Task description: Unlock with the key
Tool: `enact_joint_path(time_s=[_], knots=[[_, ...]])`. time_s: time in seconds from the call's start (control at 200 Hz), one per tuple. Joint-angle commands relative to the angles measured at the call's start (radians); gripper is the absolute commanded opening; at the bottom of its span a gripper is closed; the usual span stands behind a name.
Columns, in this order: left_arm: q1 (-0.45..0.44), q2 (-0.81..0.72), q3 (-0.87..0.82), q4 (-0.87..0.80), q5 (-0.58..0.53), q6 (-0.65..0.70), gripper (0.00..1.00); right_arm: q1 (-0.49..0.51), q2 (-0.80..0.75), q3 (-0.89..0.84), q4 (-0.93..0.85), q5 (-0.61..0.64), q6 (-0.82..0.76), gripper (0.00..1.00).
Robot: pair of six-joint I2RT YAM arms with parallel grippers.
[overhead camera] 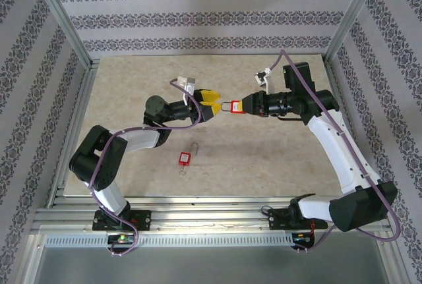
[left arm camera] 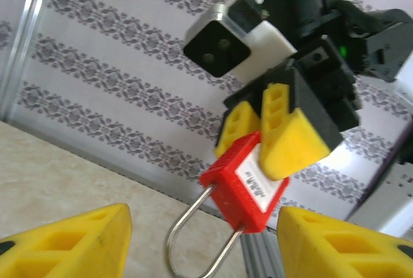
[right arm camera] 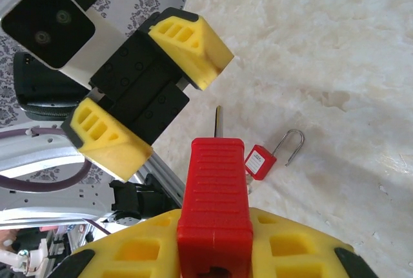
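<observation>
Two padlocks — a red padlock point(overhead camera: 235, 107) gripped by right pincer point(overhead camera: 244, 106), shackle facing wide-open left pincer point(overhead camera: 214, 104); second padlock point(overhead camera: 184, 159) lies nearer on desk point(overhead camera: 277, 165).

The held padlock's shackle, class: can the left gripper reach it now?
Probably yes: the left gripper is open and faces the shackle, which juts free of the padlock clamped in the right gripper, with nothing between.

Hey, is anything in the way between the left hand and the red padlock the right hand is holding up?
Nothing visible. The right hand grips the padlock by its body, its shackle pointing at the open left hand with only air between. A second red lock lies on the table, off that line.
</observation>
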Motion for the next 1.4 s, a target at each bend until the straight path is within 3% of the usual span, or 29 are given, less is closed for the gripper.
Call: enact_joint_path(time_s=[0.0, 0.27, 0.44, 1.014, 1.099, 1.249, 1.394], knots=[[-0.019, 0.026, 0.039, 0.087, 0.113, -0.061, 0.58, -0.003, -0.012, -0.014, 0.031, -0.044, 0.001, 0.00], [-0.030, 0.089, 0.107, 0.087, 0.246, -0.194, 0.56, 0.004, -0.016, -0.014, 0.048, -0.054, 0.010, 0.00], [-0.029, 0.096, 0.101, 0.086, 0.276, -0.203, 0.56, 0.009, -0.019, -0.017, 0.051, -0.055, 0.013, 0.00], [0.036, 0.089, 0.056, 0.053, 0.261, -0.221, 0.59, 0.049, -0.058, -0.061, 0.106, -0.081, 0.051, 0.00], [0.039, 0.051, 0.047, -0.067, 0.241, -0.123, 0.50, 0.061, -0.043, -0.066, 0.128, -0.084, 0.054, 0.00], [0.053, -0.041, 0.046, -0.323, 0.210, 0.016, 0.46, 0.084, -0.006, -0.054, 0.156, -0.078, 0.051, 0.00], [0.055, -0.067, 0.042, -0.363, 0.239, 0.020, 0.31, 0.100, 0.039, -0.035, 0.200, -0.091, 0.059, 0.00]])
